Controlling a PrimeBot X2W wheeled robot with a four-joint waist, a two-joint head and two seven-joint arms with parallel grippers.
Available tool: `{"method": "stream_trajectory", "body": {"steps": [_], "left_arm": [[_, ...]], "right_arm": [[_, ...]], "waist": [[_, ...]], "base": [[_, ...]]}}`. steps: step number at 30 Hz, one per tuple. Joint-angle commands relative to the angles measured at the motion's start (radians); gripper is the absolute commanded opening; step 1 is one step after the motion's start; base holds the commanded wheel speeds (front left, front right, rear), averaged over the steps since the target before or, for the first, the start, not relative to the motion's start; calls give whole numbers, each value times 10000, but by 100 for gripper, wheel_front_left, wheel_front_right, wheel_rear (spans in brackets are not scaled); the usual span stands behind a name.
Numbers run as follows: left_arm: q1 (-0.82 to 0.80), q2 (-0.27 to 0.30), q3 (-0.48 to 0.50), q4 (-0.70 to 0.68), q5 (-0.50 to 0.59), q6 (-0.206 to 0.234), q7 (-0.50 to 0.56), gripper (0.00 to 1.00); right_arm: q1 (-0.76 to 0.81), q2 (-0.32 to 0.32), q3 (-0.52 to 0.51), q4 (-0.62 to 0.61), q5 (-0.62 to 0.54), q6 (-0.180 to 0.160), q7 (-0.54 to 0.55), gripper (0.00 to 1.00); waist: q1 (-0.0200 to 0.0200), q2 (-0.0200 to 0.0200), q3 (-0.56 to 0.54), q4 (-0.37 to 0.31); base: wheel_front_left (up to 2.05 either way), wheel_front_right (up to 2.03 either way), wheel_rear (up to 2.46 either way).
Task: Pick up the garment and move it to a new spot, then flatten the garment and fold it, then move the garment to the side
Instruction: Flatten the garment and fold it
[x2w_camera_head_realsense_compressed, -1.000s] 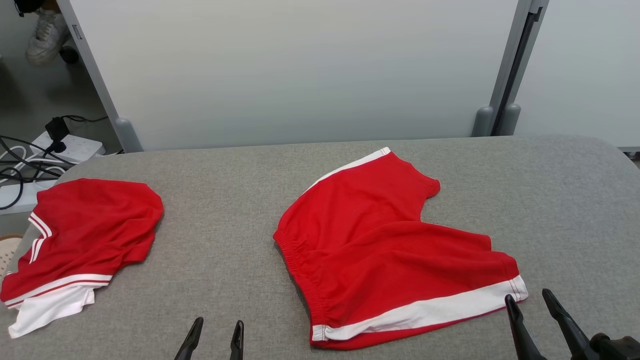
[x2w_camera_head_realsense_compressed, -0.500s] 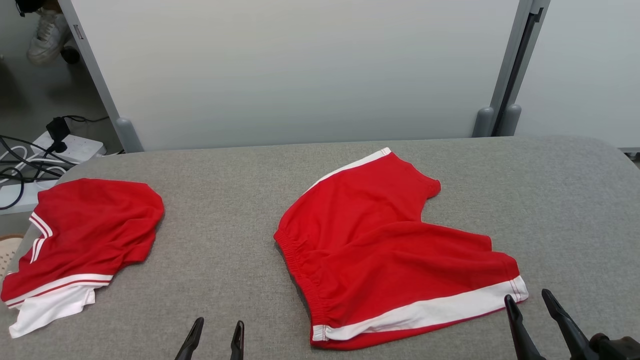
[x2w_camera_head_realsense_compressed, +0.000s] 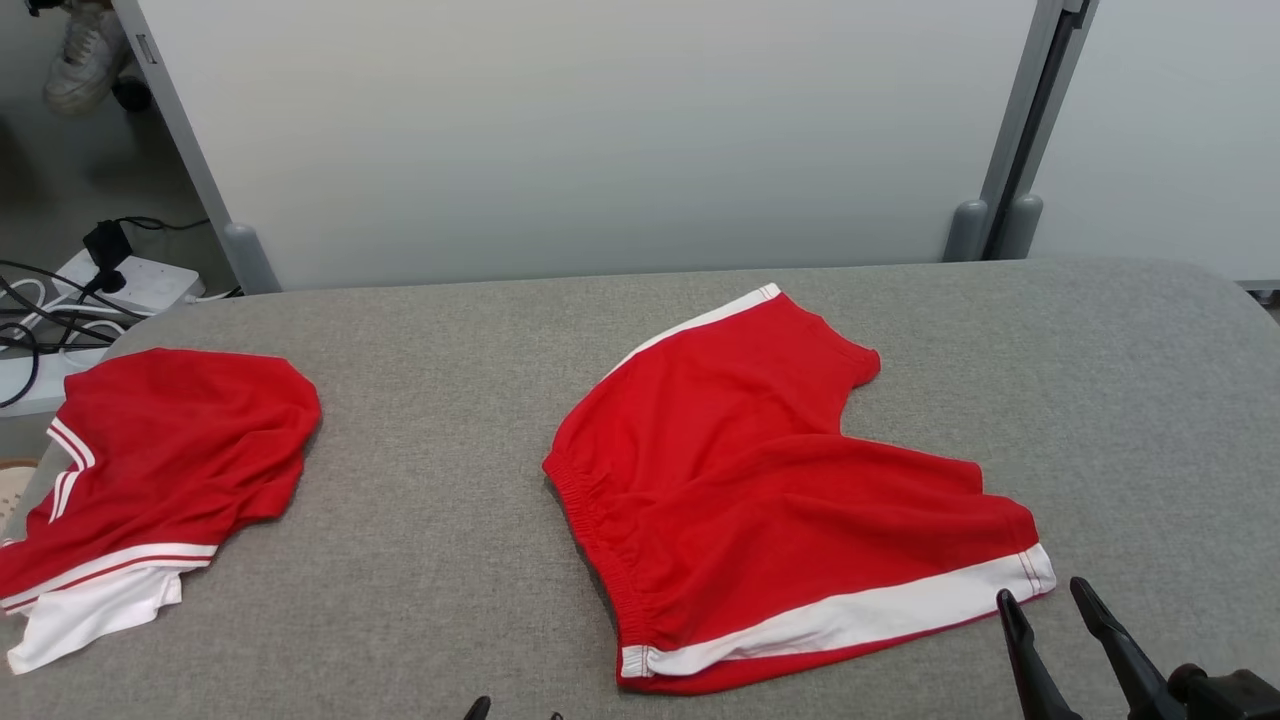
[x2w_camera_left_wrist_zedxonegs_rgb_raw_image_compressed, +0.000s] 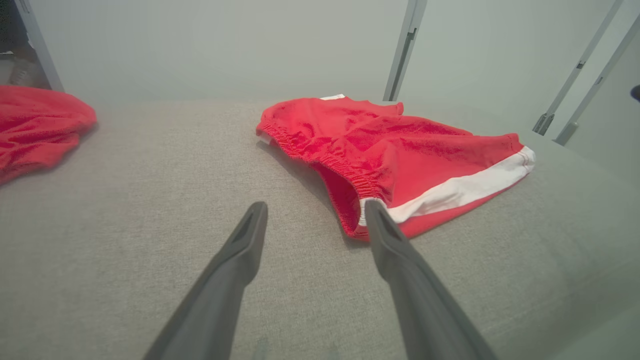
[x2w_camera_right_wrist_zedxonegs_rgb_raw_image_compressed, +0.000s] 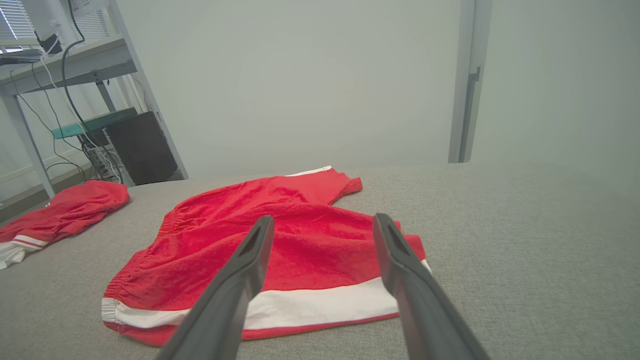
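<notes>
The left gripper (x2w_camera_left_wrist_zedxonegs_rgb_raw_image_compressed: 315, 205), spread open like the right gripper (x2w_camera_right_wrist_zedxonegs_rgb_raw_image_compressed: 322, 220), has been moved right toward the soft, light red shorts (x2w_camera_head_realsense_compressed: 780, 480), best pinched at the near corners.

A lab-like workspace — pale partition panels (x2w_camera_head_realsense_compressed: 600, 130), a floor power strip (x2w_camera_head_realsense_compressed: 130, 285), tangled cables (x2w_camera_head_realsense_compressed: 30, 330).

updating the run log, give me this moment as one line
phase: pre-grasp | red shorts: lying on grey table, ungrasped | left jaws: open, empty | right jaws: open, empty
</notes>
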Motion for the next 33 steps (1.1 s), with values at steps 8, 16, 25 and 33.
{"method": "stream_trajectory", "body": {"steps": [8,16,25,33], "left_arm": [[-2019,-43,-819,1605,-271,-280,-7,100],[-3245,-43,-1439,3142,-654,-40,15,100],[-4094,-43,-2022,4091,-940,26,-25,100],[-4541,-43,-2499,4590,-1186,-108,-60,59]], "right_arm": [[-475,-419,360,-242,84,14,-59,100],[-615,-583,364,-280,150,14,-59,100],[-684,-634,350,-309,173,14,-59,100],[-762,-634,339,-272,192,14,-59,100]], "waist": [[0,-1,307,-274],[0,-1,598,-557],[0,-1,806,-729],[0,-1,886,-812]], "base": [[0,0,0],[0,0,0],[0,0,0],[0,0,0]]}}
